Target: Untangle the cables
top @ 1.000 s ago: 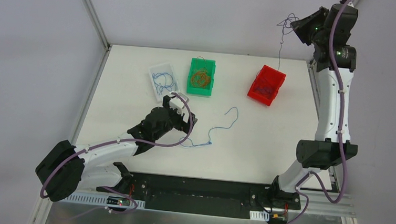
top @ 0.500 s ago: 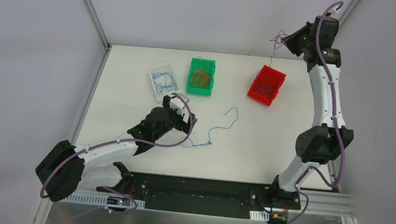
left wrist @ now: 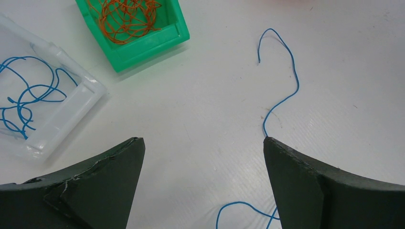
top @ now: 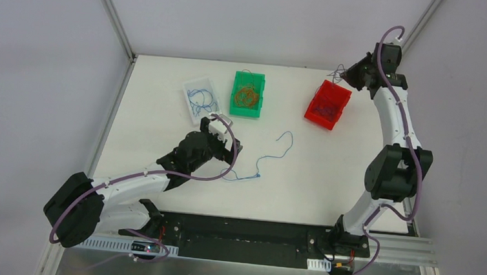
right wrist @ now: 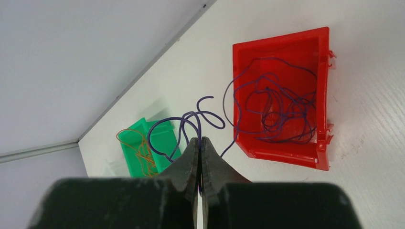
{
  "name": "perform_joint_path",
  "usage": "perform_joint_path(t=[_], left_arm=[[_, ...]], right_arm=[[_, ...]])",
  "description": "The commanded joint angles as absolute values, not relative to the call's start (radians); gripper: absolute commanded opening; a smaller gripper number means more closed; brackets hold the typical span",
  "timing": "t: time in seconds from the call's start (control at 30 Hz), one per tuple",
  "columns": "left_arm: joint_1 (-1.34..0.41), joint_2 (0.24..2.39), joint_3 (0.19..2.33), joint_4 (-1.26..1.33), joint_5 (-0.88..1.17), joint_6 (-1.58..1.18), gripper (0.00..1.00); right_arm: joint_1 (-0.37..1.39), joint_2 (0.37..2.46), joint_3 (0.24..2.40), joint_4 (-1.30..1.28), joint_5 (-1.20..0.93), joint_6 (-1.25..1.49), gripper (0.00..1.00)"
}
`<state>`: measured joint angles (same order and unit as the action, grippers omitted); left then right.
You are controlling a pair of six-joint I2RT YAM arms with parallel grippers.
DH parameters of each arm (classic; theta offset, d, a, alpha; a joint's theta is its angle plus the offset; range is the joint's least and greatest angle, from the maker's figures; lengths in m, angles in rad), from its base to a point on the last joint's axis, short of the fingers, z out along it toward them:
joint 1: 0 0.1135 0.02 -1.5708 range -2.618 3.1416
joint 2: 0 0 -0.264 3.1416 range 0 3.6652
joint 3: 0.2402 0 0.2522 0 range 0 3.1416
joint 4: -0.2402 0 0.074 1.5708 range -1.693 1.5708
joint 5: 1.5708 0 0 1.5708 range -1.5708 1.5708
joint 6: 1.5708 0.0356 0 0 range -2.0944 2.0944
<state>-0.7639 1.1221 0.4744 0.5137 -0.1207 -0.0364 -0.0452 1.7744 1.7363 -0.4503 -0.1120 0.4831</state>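
My right gripper (top: 346, 73) (right wrist: 199, 139) is shut on a dark purple cable (right wrist: 191, 119) and holds it just above the back edge of the red bin (top: 327, 104) (right wrist: 322, 95). The cable's free part hangs into that bin among more purple wire (right wrist: 282, 107). A loose blue cable (top: 272, 156) (left wrist: 286, 86) lies on the white table in the middle. My left gripper (top: 224, 150) (left wrist: 203, 152) is open and empty, low over the table just left of the blue cable's near end.
A green bin (top: 248, 94) (left wrist: 138, 28) holds orange wire. A clear tray (top: 201, 99) (left wrist: 52, 114) holds blue wire. Both stand at the back left of the table. A metal frame post (top: 113, 18) runs along the back left.
My right arm has come down and forward with the purple cable, from high behind the table to just above the red bin. The left arm has not moved.
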Motion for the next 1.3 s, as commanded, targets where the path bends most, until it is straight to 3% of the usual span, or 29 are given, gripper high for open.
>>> perform_joint_path(t=[0.0,0.2,0.43,0.87,1.2,1.27], left_arm=[[-0.756,1.093,0.465,0.528,-0.109,-0.021,0.99],[-0.755,1.1,0.468,0.526,-0.105,-0.018,0.99],[-0.756,1.106,0.474,0.524,-0.099,-0.02,0.99],[-0.756,1.097,0.477,0.504,-0.097,-0.009,0.99],[-0.756,1.091,0.476,0.5,-0.099,-0.009,0.99],[-0.756,1.093,0.478,0.497,-0.097,-0.009,0.99]], right_arm=[[-0.052,1.793,1.698,-0.408,-0.06,0.457,0.0],[-0.051,1.882,1.669,-0.432,-0.007,0.441,0.0],[-0.001,1.979,1.687,-0.46,0.228,0.349,0.0],[0.033,2.086,1.712,-0.475,0.23,0.348,0.0],[0.061,1.943,1.684,-0.471,0.241,0.323,0.2],[0.069,1.908,1.677,-0.465,0.236,0.309,0.32]])
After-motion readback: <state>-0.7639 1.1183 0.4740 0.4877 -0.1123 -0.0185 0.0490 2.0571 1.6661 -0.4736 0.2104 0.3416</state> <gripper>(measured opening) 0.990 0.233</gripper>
